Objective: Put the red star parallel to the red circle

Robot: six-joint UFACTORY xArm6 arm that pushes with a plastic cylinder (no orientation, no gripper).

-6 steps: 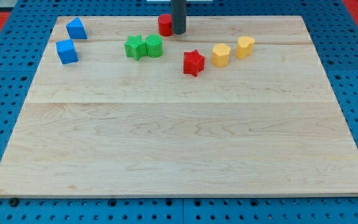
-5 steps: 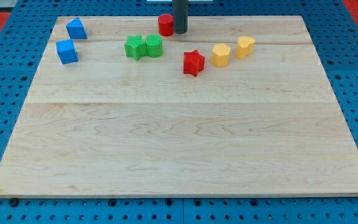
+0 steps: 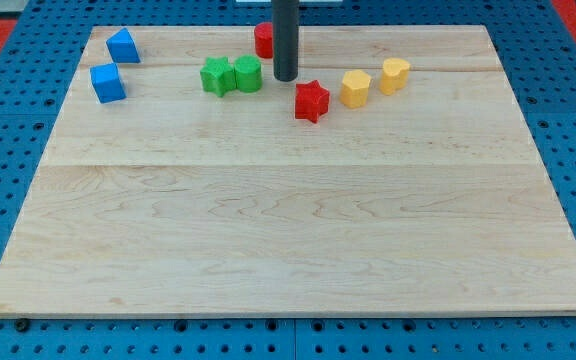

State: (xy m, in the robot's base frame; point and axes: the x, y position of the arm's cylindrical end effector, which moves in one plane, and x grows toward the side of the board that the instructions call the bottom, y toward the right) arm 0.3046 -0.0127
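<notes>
Camera view: your rod ends with my tip (image 3: 285, 78) on the worktop (image 3: 288, 230), between the green blocks and the red star (image 3: 311, 101), just up and to the view's left of the star, apart from it. There's no claw on this rig, so no open or closed state to report.

Red star sits near the view's top, right of centre, with the yellow blocks just to its right. Red circle (image 3: 264, 40) is further toward the view's top, partly hidden behind the rod.

Step in hand, as you can judge it: approach. The tip is lining up on the star, no contact yet.

Next move calls for getting onto the star's view-bottom side or its right flank and sliding it toward the view's top, until it sits level with the circle. Go round it rather than through it (the yellow hexagon-like block (image 3: 355, 88) is close on the right and easily nudged).

Orientation: the star has no real long axis, being roughly as wide as tall. One point seems to face the view's bottom-left; too small to be certain.

Also there: green star (image 3: 216, 76), green cylinder (image 3: 248, 73), two yellow blocks (image 3: 395, 74), two blue blocks (image 3: 108, 82) (image 3: 122, 45).
</notes>
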